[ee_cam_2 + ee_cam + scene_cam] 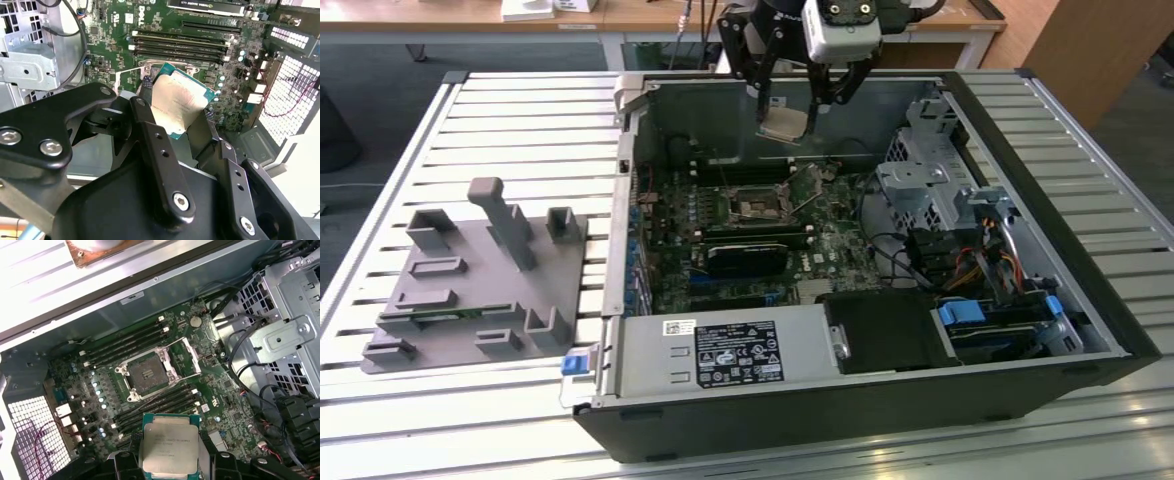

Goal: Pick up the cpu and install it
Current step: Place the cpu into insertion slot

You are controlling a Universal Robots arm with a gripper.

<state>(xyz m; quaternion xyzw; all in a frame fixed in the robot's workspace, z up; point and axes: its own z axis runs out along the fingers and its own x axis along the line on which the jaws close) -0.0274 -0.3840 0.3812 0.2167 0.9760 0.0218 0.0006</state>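
My gripper [787, 122] is shut on the cpu [785, 124], a small flat square chip with a silvery top, and holds it in the air above the open computer case. In both wrist views the cpu [168, 446] [178, 104] sits clamped between the two black fingers [150, 145]. The motherboard socket [148, 374] lies below with its metal frame swung open and its square bed bare. In the exterior view the socket [759, 206] lies on the green board, nearer the camera than the held chip.
The case [854, 420] lies on its side on a slatted metal table [520, 110]. A grey fixture tray [474, 290] stands at the exterior view's left. Memory slots [125, 342], a drive cage [927, 170], cables and a black card [747, 255] surround the socket.
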